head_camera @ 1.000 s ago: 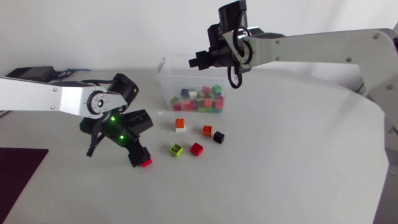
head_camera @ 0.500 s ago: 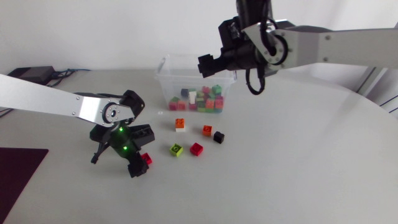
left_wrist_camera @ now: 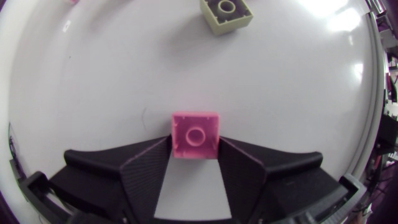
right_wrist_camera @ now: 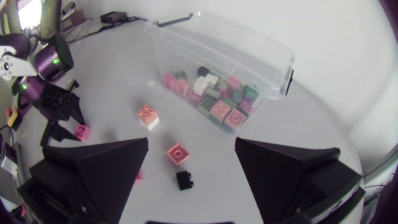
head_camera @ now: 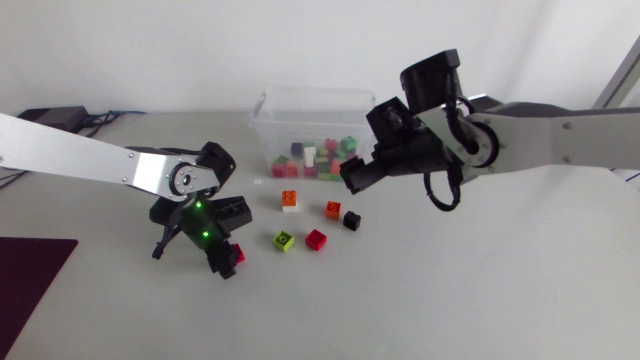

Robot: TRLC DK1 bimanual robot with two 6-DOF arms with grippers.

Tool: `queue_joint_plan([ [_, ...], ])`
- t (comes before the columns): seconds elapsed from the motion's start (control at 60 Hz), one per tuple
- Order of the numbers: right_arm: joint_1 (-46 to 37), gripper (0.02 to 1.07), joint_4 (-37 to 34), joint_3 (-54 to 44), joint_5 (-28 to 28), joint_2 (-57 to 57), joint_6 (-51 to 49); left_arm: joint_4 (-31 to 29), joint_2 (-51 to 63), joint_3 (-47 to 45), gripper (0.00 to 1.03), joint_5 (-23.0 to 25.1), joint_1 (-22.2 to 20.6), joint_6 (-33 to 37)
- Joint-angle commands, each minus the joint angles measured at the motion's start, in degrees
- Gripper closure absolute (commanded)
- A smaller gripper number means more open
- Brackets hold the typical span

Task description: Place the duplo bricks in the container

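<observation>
On the table lies a red brick (head_camera: 236,255) with my left gripper (head_camera: 224,264) shut on it; in the left wrist view both fingers press the sides of the red brick (left_wrist_camera: 195,134). A yellow-green brick (left_wrist_camera: 226,14) lies ahead of it. My right gripper (head_camera: 356,176) hangs open over the loose bricks, in front of the clear container (head_camera: 262,128) that holds several bricks. Below its wide-open fingers (right_wrist_camera: 99,168) are an orange-on-white brick (right_wrist_camera: 148,116), an orange-red brick (right_wrist_camera: 178,154) and a black brick (right_wrist_camera: 184,180).
Loose on the table between the arms are the orange-on-white brick (head_camera: 289,200), the orange-red brick (head_camera: 333,209), the black brick (head_camera: 351,220), the yellow-green brick (head_camera: 284,240) and another red brick (head_camera: 316,238). A dark mat (head_camera: 30,280) covers the front left corner.
My left gripper has closed on the red brick. My right arm has swung from above the container down and right toward the loose bricks, and its fingers have opened.
</observation>
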Motion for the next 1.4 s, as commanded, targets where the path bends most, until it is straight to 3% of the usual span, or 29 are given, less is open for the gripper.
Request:
queue_joint_plan([
  [0.0,-0.11,0.07,-0.51,-2.26,-0.56,0.36,-2.12,0.16,1.13,1.04,0.81,1.14,-0.11,0.83],
  [0.35,-2.84,0.07,-3.85,-2.00,-4.52,8.97,-10.91,-0.10,-9.68,3.86,0.83,5.18,0.94,-2.07],
  [0.65,-3.80,0.18,-2.89,-0.06,-4.52,16.09,-13.55,0.52,-12.93,11.85,0.83,9.58,2.00,-8.14],
  [0.783,-3.28,0.18,-2.27,0.82,-4.43,18.46,-13.55,4.30,-12.84,15.11,0.83,10.46,2.61,-12.44],
  [0.917,-2.84,0.31,-0.69,1.34,-4.43,19.87,-13.19,7.99,-11.52,17.65,0.83,11.07,2.79,-16.31],
  [1.05,-1.87,0.31,0.45,1.70,-4.34,21.80,-12.75,11.94,-9.85,19.50,0.83,11.07,2.61,-19.83],
  [1.117,-1.43,0.40,1.60,1.70,-4.25,22.33,-12.40,14.05,-9.24,20.20,0.83,11.16,2.52,-21.14],
  [1.3,-0.82,0.81,2.91,1.78,-4.08,23.03,-11.70,16.60,-5.99,23.54,0.83,11.07,2.26,-23.87],
  [1.383,-0.73,0.85,3.53,0.82,-3.29,21.54,-11.70,18.53,-4.58,24.95,0.83,11.07,2.08,-25.63],
])
